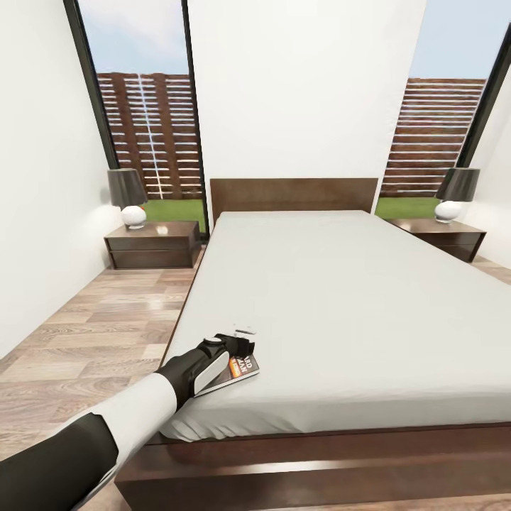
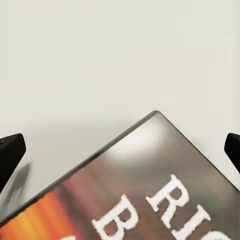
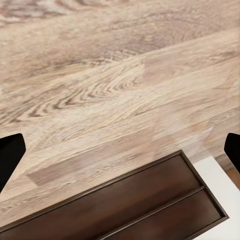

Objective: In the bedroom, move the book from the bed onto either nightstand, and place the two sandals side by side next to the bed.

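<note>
Left hand [image 1: 240, 339] spread over book [image 1: 240, 370], bed [image 1: 341, 298] corner

The mattress of the bed [image 1: 341, 298] lies bare beyond the book [image 1: 241, 369], open to a claw on all sides. The left claw [image 1: 238, 345] hangs over the book with its fingers [image 2: 11, 150] spread wide. Each nightstand [image 1: 152, 245] carries a lamp [image 1: 129, 199], leaving bare top in front. The floor [image 1: 106, 319] between bed and wall is open.

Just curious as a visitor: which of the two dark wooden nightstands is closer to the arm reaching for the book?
The low dark brown nightstand by the left wall, on the side of the black left gripper.
</note>
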`<state>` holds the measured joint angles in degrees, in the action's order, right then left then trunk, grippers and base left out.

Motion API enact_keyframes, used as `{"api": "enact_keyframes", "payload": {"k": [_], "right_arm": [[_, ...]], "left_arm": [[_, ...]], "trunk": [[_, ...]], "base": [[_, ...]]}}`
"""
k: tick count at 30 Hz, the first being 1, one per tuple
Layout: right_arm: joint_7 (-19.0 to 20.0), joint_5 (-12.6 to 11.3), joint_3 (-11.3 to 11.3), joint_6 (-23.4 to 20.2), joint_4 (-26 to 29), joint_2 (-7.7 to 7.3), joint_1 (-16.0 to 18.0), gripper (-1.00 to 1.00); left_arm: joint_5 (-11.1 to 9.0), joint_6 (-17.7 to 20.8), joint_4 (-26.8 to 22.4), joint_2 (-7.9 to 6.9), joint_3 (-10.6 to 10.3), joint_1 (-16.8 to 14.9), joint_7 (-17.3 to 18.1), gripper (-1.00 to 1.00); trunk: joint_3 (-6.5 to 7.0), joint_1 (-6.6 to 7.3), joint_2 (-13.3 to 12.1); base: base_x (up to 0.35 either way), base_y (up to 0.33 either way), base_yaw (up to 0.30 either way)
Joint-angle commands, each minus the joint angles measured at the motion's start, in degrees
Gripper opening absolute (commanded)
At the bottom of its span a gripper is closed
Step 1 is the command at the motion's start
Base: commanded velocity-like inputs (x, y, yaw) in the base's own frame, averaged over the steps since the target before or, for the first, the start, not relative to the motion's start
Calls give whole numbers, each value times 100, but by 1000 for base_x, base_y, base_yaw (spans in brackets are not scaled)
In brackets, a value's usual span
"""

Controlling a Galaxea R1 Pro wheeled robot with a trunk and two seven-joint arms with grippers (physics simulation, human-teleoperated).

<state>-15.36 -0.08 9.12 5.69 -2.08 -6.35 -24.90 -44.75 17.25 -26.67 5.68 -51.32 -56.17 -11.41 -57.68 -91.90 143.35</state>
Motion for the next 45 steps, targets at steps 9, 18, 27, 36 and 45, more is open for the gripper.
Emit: {"api": "enact_keyframes", "payload": {"k": [9,18,27,36,45], "right_arm": [[26,53,-32,-40,37,-64,69,100],[24,53,-142,-39,47,-147,221,100],[24,53,-142,-39,47,-147,221,100],[24,53,-142,-39,47,-147,221,100],[24,53,-142,-39,47,-147,221,100]], "left_arm": [[-57,-60,56,-70,-71,-72,-115,100],[-58,-348,115,-303,-71,-367,-404,100],[-58,-412,115,-303,-71,-413,-491,100],[-58,-412,115,-303,-71,-413,-491,100],[-58,-412,115,-303,-71,-413,-491,100]], "trunk": [[-4,1,0],[-4,1,0],[-4,1,0],[-4,1,0],[-4,1,0]], "base": [[0,0,0],[0,0,0],[0,0,0],[0,0,0],[0,0,0]]}}
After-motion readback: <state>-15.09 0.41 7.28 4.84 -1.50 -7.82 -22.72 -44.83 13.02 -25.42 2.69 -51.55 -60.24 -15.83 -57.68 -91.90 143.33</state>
